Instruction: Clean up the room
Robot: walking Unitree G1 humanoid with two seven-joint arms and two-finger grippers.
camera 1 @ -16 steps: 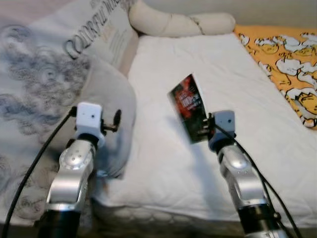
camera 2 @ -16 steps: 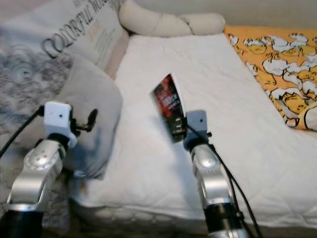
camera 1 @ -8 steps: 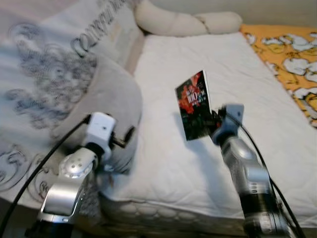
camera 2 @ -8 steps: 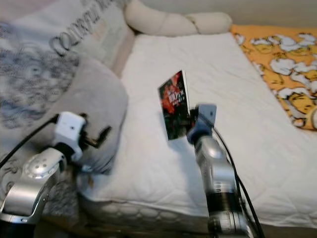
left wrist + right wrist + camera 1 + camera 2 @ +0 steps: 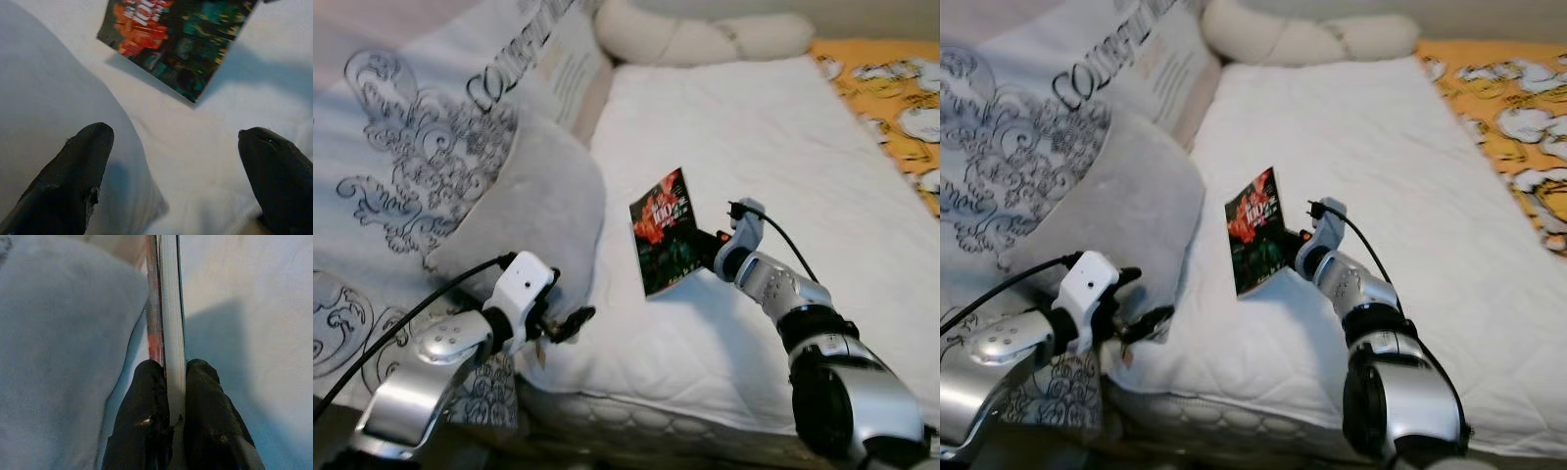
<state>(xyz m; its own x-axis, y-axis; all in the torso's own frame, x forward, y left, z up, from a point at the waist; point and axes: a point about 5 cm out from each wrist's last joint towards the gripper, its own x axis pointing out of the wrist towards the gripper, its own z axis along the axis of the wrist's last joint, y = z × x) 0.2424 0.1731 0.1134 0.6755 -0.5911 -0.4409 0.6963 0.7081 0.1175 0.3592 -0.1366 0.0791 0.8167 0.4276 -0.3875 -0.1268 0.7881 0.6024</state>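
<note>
**Hidden, cropped or illegible items**

Book (image 5: pixel 666 233): cover lettering too small to read; top corner cropped in the left wrist view.
Orange patterned blanket (image 5: pixel 891 88): cut by the frame edge beyond the mattress (image 5: pixel 773 127).
Grey pillow (image 5: pixel 533 211): lower corner hidden behind the left gripper (image 5: pixel 570 321).

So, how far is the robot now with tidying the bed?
Done: the book is already picked up; the right gripper is shut on its edge and holds it above the white mattress. In hand: carrying that book; the clear mattress below is a visible place to put it. Left: the left gripper is open and holds nothing, near the grey pillow, which lies at the mattress edge beside the patterned blanket.
</note>
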